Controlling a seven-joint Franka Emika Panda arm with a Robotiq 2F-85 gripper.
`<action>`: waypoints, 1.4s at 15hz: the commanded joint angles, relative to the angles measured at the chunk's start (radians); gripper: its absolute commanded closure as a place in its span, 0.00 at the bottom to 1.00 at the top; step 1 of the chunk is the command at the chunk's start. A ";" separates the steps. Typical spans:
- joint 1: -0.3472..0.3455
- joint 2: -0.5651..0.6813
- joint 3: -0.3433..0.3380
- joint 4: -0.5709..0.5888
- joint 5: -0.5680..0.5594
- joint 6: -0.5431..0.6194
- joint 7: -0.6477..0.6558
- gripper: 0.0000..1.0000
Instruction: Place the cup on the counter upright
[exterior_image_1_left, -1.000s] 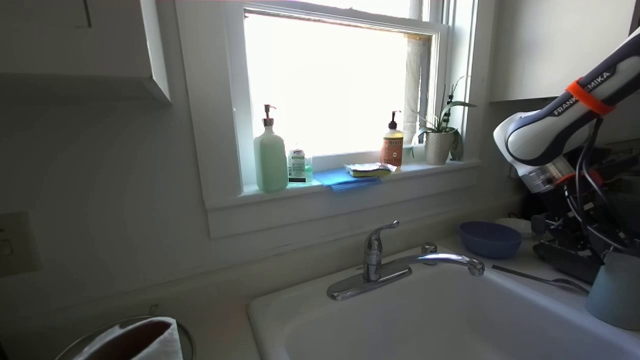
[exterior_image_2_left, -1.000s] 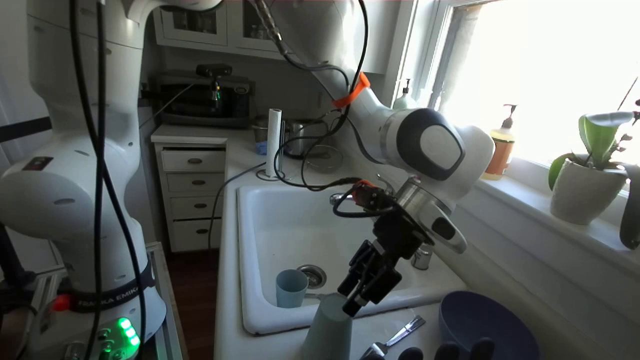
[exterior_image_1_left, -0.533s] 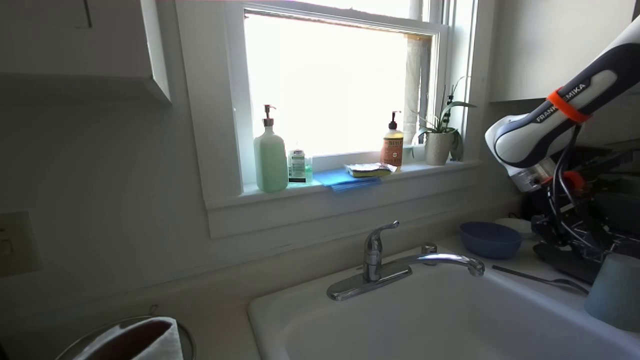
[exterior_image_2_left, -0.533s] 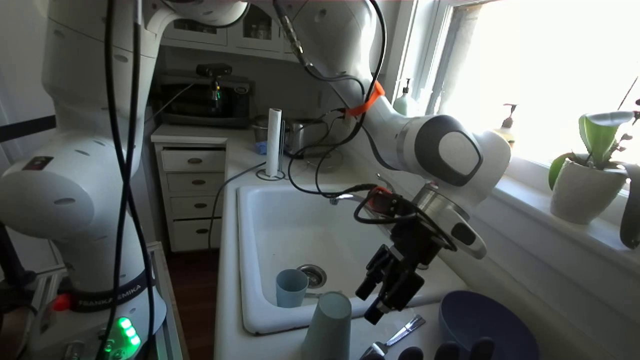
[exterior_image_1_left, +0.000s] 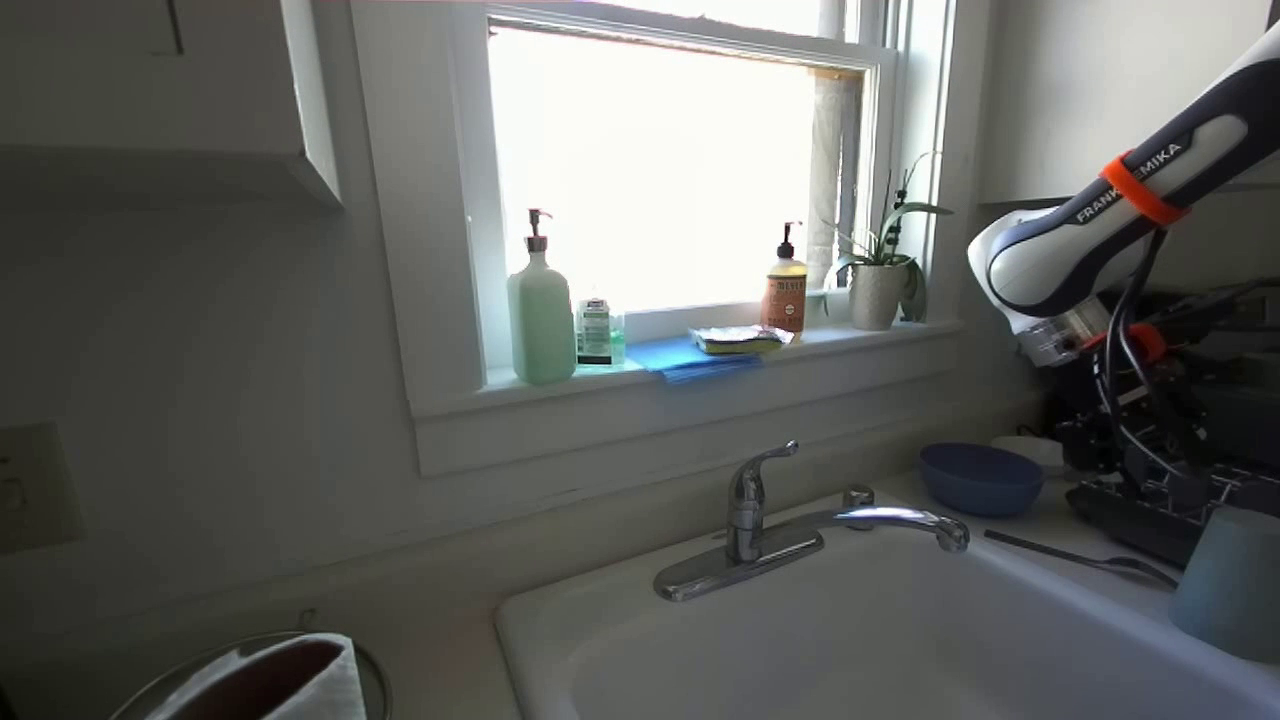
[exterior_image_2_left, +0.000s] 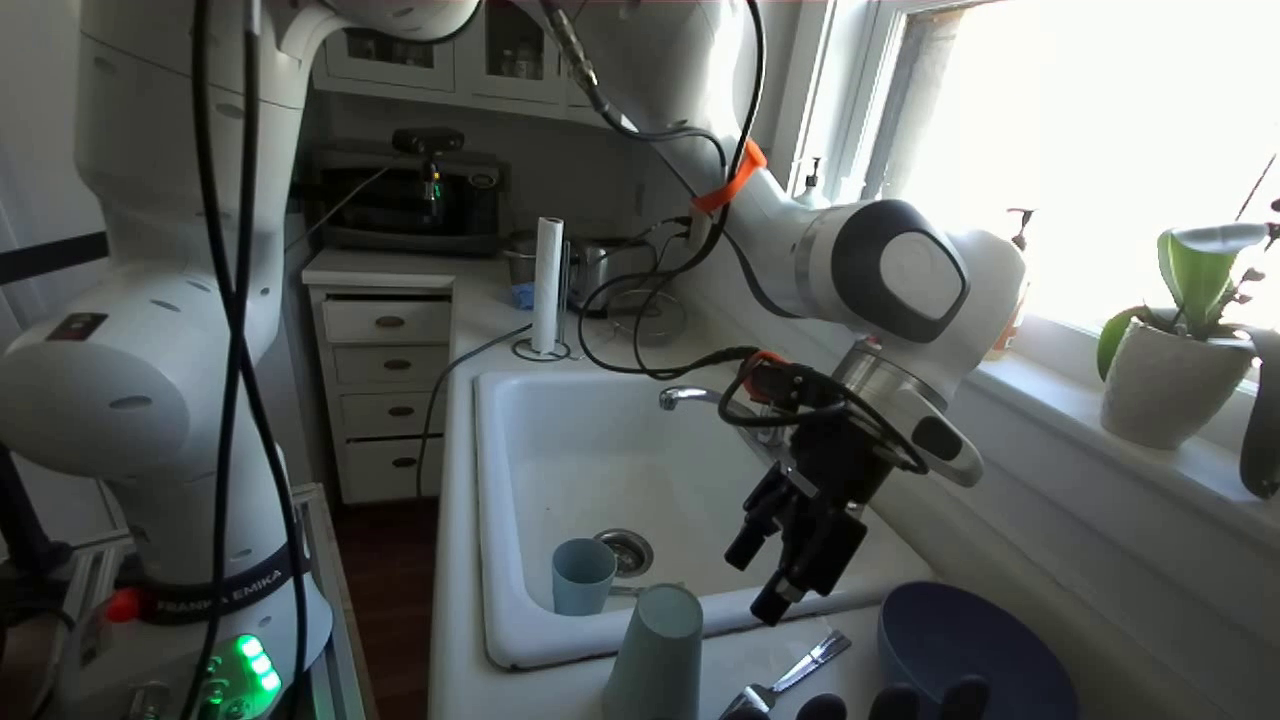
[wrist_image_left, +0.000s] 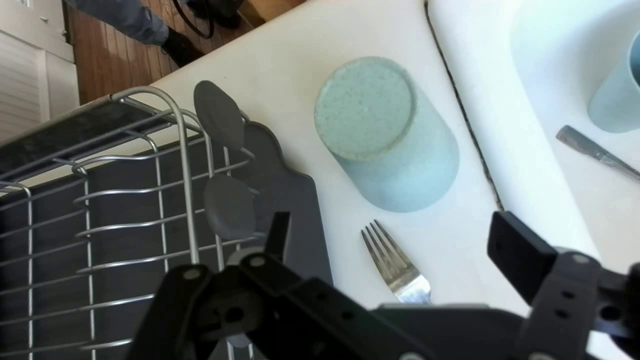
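The pale bluish cup (wrist_image_left: 370, 110) stands upside down on the counter (wrist_image_left: 285, 75), its flat speckled base facing up, close to the sink edge. It shows in both exterior views, at the near end of the sink (exterior_image_2_left: 650, 660) and at the right edge (exterior_image_1_left: 1230, 585). My gripper (wrist_image_left: 390, 225) is open, its fingers wide apart with nothing between them. In an exterior view the gripper (exterior_image_2_left: 755, 580) hangs above the counter, beside the cup on the window side and apart from it. A similar cup (exterior_image_2_left: 583, 580) sits inside the sink.
A dark wire dish rack (wrist_image_left: 295, 200) stands close beside the cup. A fork (wrist_image_left: 397, 267) lies on the counter below the gripper. The blue bowl (exterior_image_2_left: 970, 650) is near the wall. The sink (exterior_image_2_left: 490, 520) has its faucet (exterior_image_1_left: 745, 510) on the window side.
The gripper has moved away from the cup's raised base toward the window side and lifted slightly, while its fingers spread wider. The cup stays on the counter.
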 joint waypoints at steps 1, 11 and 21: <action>-0.026 0.045 -0.006 0.045 0.066 -0.020 -0.061 0.00; -0.053 0.145 0.003 0.076 0.159 -0.119 -0.203 0.00; -0.058 0.215 0.001 0.118 0.081 -0.232 -0.294 0.00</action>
